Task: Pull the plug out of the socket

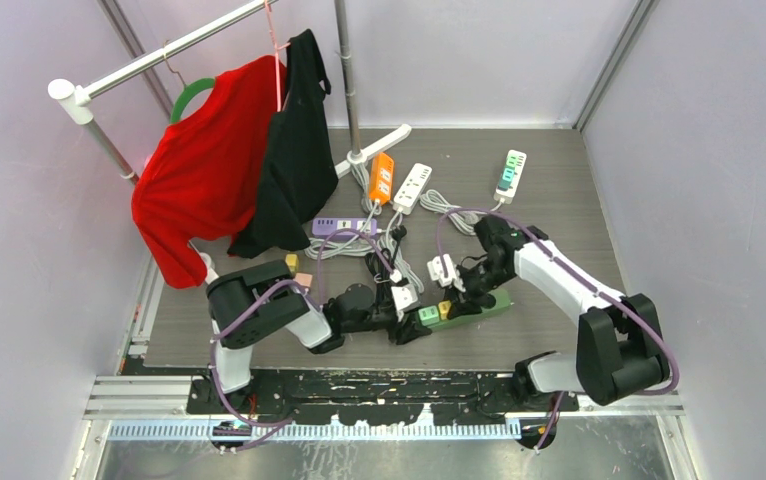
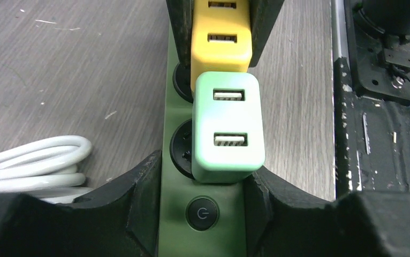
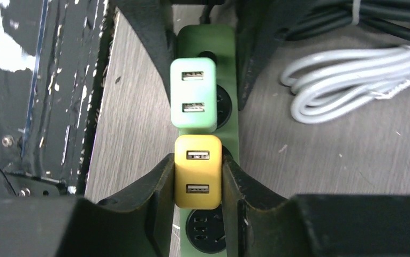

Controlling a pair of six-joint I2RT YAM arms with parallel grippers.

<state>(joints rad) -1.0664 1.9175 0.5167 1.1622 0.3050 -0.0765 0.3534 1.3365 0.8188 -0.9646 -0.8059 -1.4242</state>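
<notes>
On the table, the right gripper (image 3: 197, 167) pinched the yellow plug (image 3: 197, 187), stuck in the green strip (image 2: 173, 225). The left gripper (image 2: 203, 174) squeezed the strip. Next it likely needed a straight pull.

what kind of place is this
Probably a robot lab test cell: plain walls box in the table, two arms bolted at its edge, with staged power strips and a clothes rail.
</notes>
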